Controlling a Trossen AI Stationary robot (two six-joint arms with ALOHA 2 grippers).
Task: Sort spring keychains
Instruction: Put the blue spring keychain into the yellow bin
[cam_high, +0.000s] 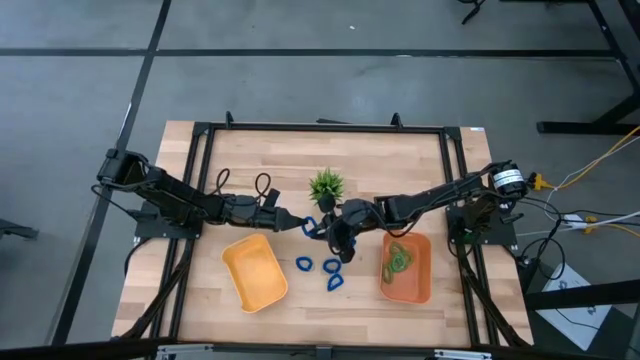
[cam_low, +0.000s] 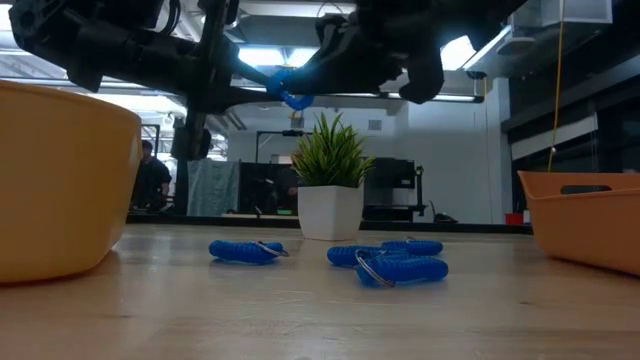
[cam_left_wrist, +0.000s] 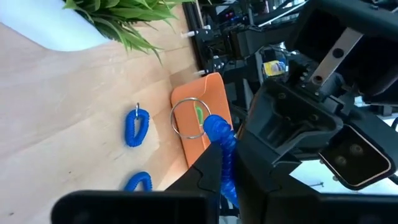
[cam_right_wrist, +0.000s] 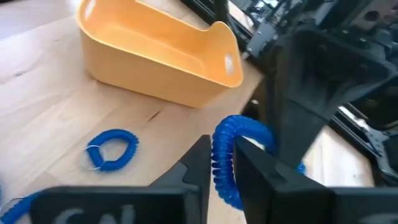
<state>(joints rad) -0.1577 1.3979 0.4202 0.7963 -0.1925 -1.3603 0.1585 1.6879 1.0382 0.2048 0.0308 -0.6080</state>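
**Inspector:** Surface and surroundings?

**Assistant:** A light wooden table (cam_high: 300, 150) inside a black frame, on a grey floor. In the low view a workshop with ceiling lights lies behind it, and a person (cam_low: 152, 178) stands far back.

**Inspector:** The item under handling?

**Assistant:** One blue spring keychain (cam_high: 313, 226) is off the table, above its middle, just in front of the small potted plant (cam_high: 326, 185). The left gripper (cam_high: 300, 222) and the right gripper (cam_high: 335, 232) meet on it from opposite sides. The left wrist view shows dark fingers pinched on the blue coil, its metal ring (cam_left_wrist: 188, 117) hanging clear.

**Inspector:** Remaining keychains?

**Assistant:** Three blue ones (cam_high: 331, 267) lie on the wood between the two trays, close together. Green ones (cam_high: 399, 259) lie in the orange tray (cam_high: 423, 283) on the right.

**Inspector:** The other tray?

**Assistant:** The yellow tray (cam_high: 241, 287) stands on the left, tilted askew to the table edge, near the loose blue coils.

**Inspector:** Obstructions?

**Assistant:** The plant stands right behind the meeting grippers; the right arm reaches over the orange tray's far end.
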